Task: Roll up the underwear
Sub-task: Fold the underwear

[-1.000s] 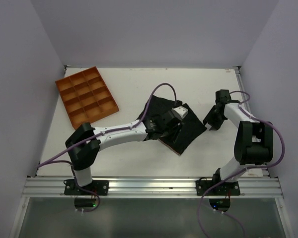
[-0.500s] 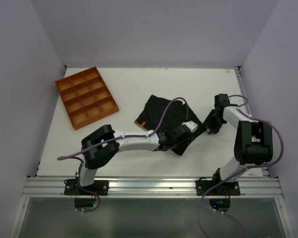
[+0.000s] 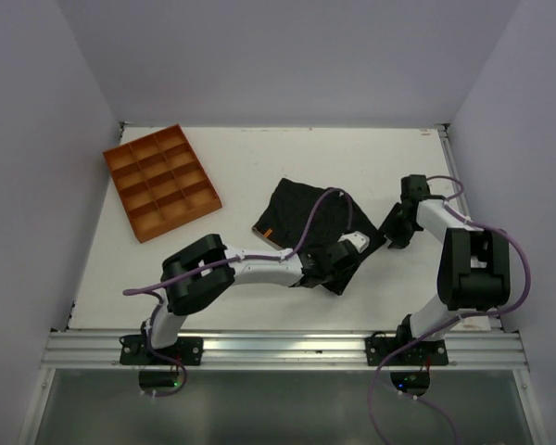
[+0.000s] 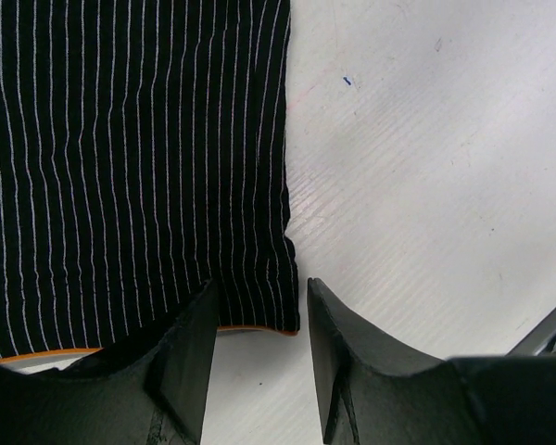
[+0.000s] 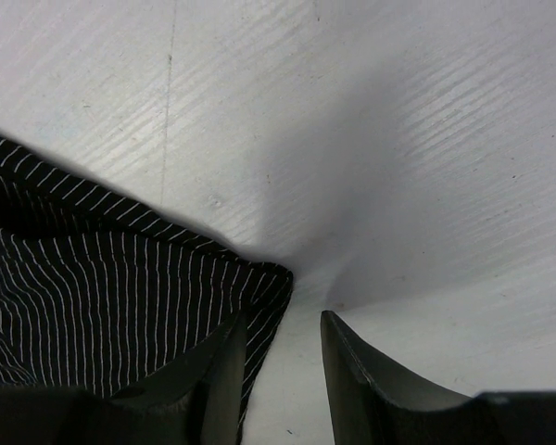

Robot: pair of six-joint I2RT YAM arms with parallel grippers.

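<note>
Since a second ago, my left arm had swung lower in the top view, and its elbow had shifted to the right. My left gripper (image 3: 332,267) had slid down to the lower right corner of the underwear (image 3: 287,204). The underwear now lay flatter, a little right of the middle of the table (image 3: 241,158).

In the left wrist view, my left fingers (image 4: 181,371) were apart, and the corner with the orange edge sat just at the gap. Nothing was pinched yet. I think they stood wide so the corner could slip in.

My right gripper (image 3: 392,236) had moved only a little. It sat at the right tip of the underwear with its fingers (image 5: 218,380) apart too, and the tip just ahead of them. I think one gripper was at each corner to keep the cloth straight for rolling.

The orange tray (image 3: 141,141) sat at the upper left, well apart from it all.
</note>
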